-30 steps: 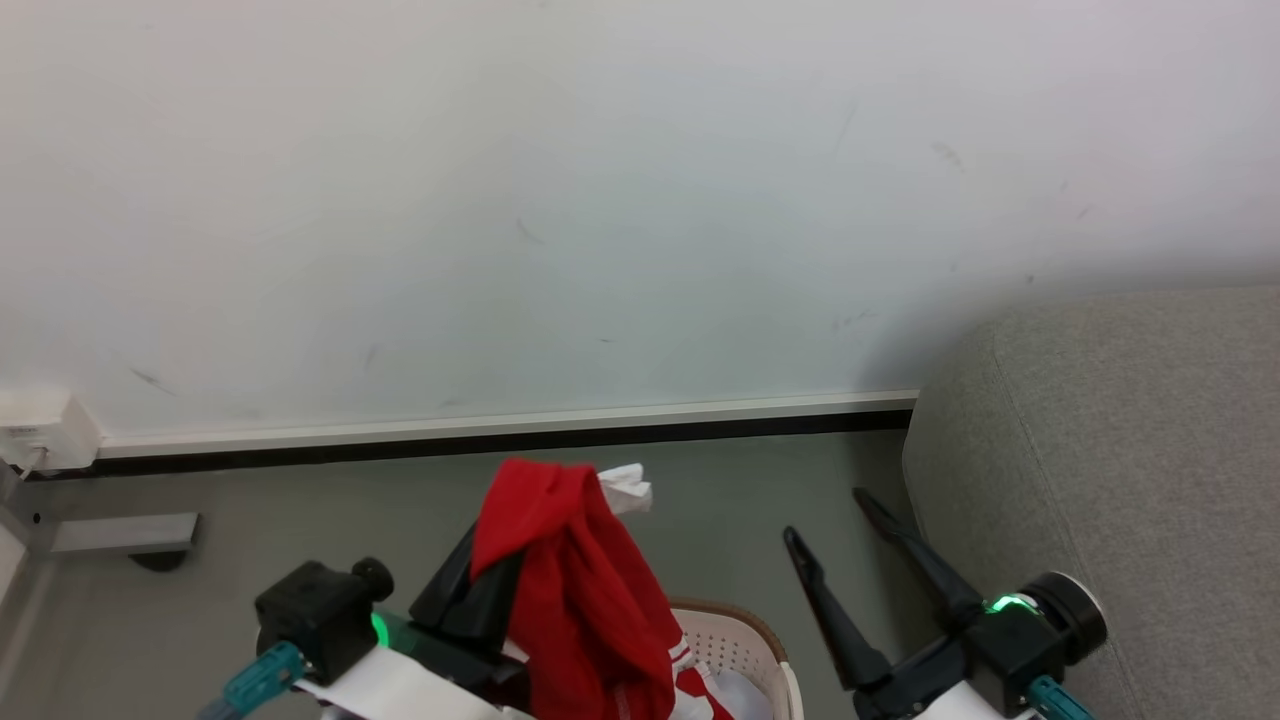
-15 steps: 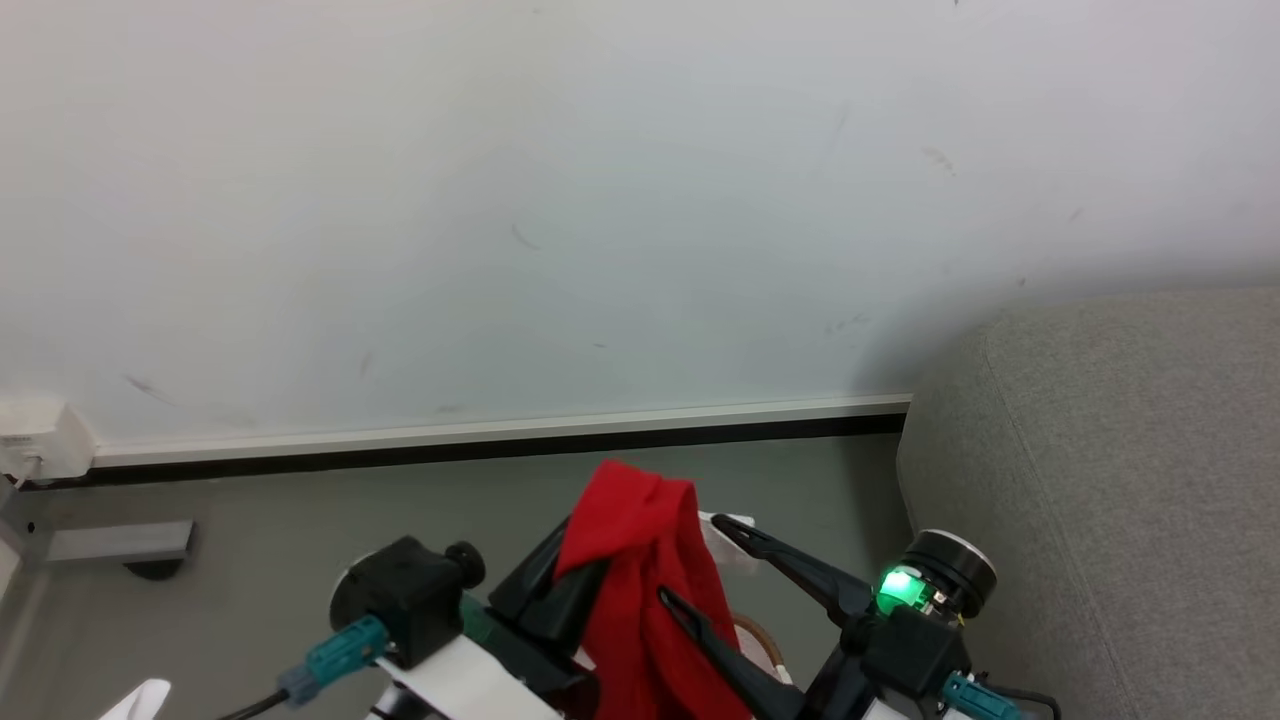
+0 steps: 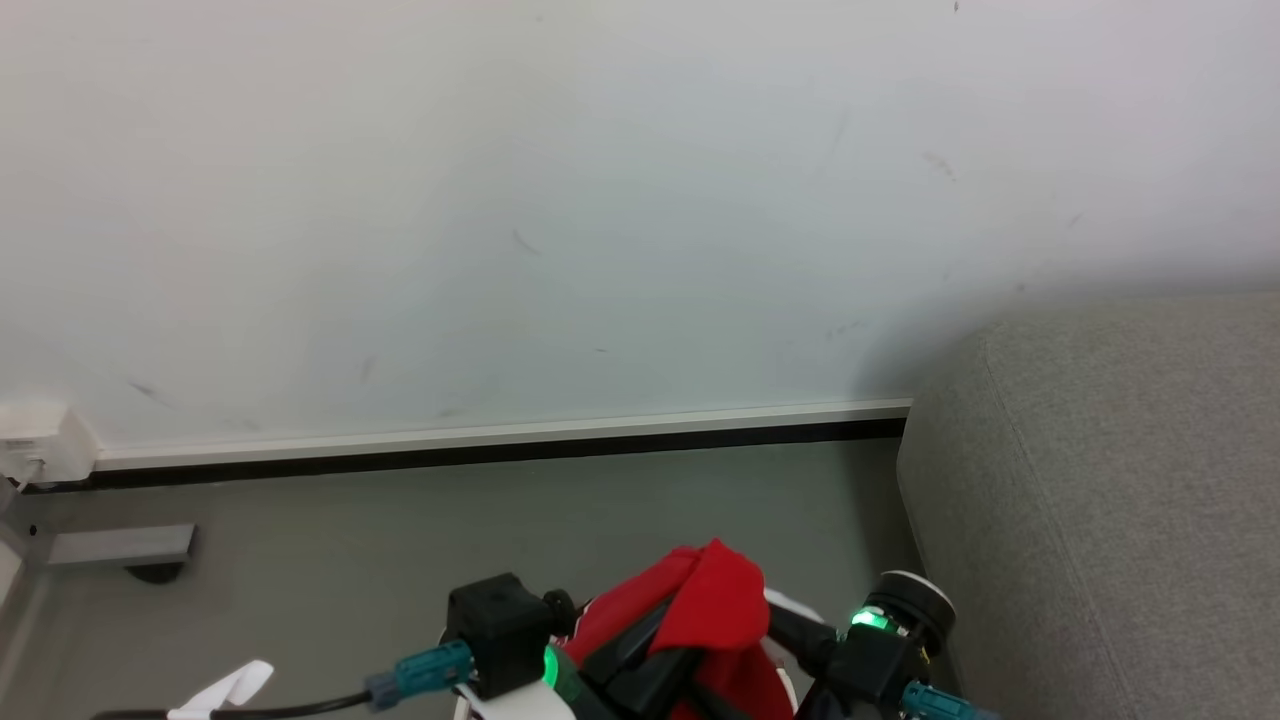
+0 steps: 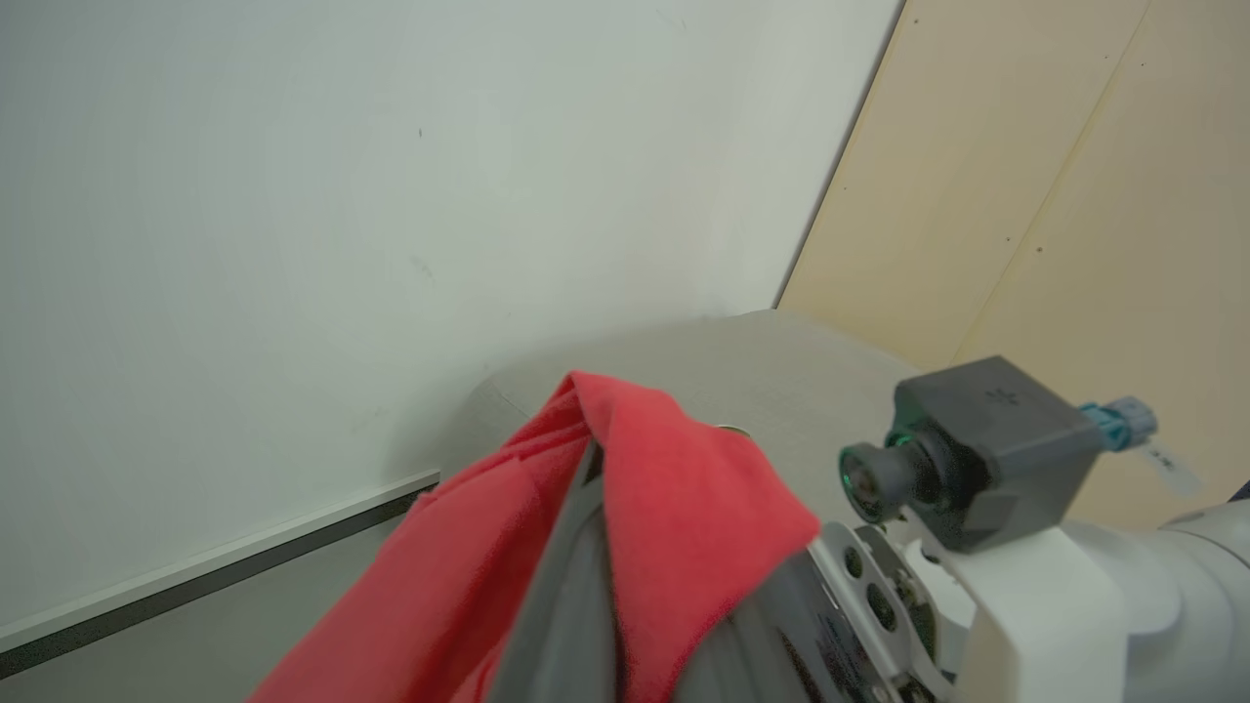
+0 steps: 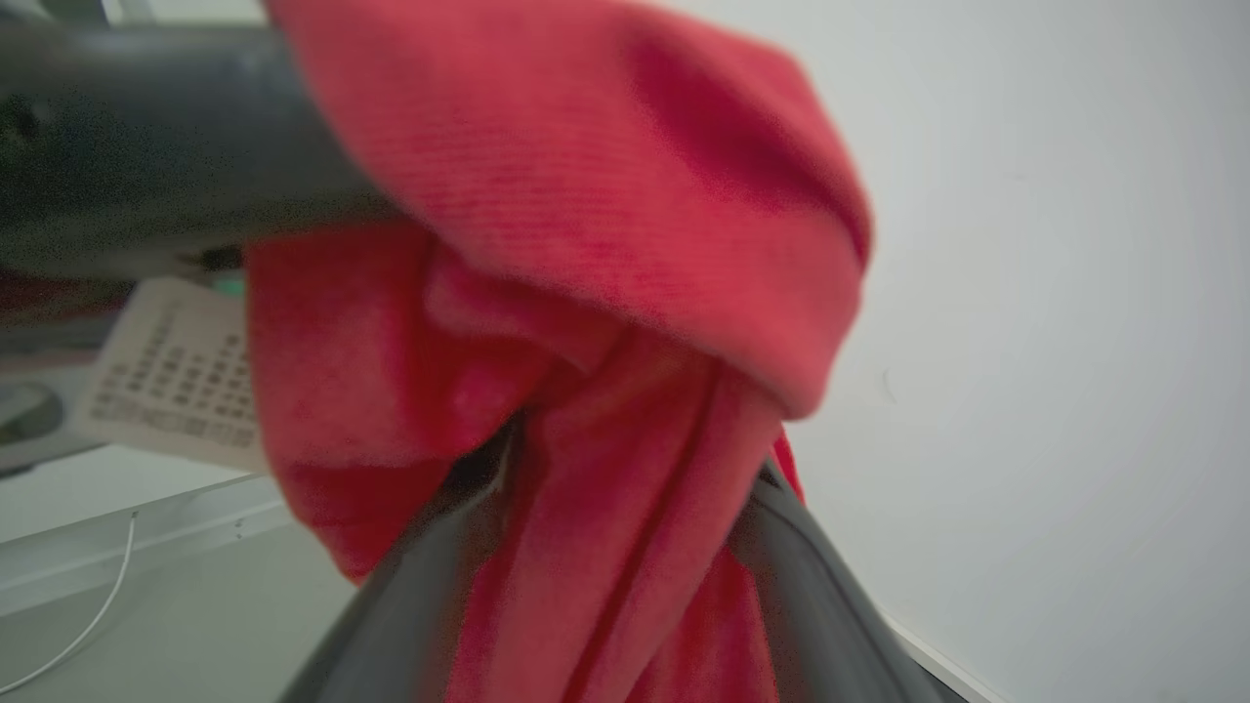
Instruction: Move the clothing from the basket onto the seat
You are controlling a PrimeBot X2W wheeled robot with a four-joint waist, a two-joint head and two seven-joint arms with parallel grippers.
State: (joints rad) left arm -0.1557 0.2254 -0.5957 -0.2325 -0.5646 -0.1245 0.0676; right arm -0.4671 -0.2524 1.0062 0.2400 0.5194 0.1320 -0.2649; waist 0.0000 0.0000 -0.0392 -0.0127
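Observation:
A bright red piece of clothing (image 3: 715, 605) hangs draped over my left gripper (image 3: 650, 655), which is shut on it low in the head view. In the left wrist view the clothing (image 4: 684, 488) covers the dark fingers (image 4: 571, 596). My right gripper (image 5: 635, 459) stands open, and the red clothing (image 5: 605, 293) hangs down between its two fingers (image 5: 811, 586). A pale label (image 5: 166, 376) with rows of dark marks shows blurred beside the cloth. The grey seat (image 3: 1100, 500) rises just right of both grippers. The basket is almost out of view.
A white wall (image 3: 600, 200) with a pale skirting board (image 3: 500, 435) stands behind the grey floor (image 3: 400, 530). At the far left are a white wall box (image 3: 40, 440) and a grey bracket (image 3: 120, 545). A tan panel (image 4: 1025, 176) stands beyond the seat.
My left gripper has carried the red clothing right and lower in the head view, towards the seat. My right gripper swung left and now straddles the hanging cloth.

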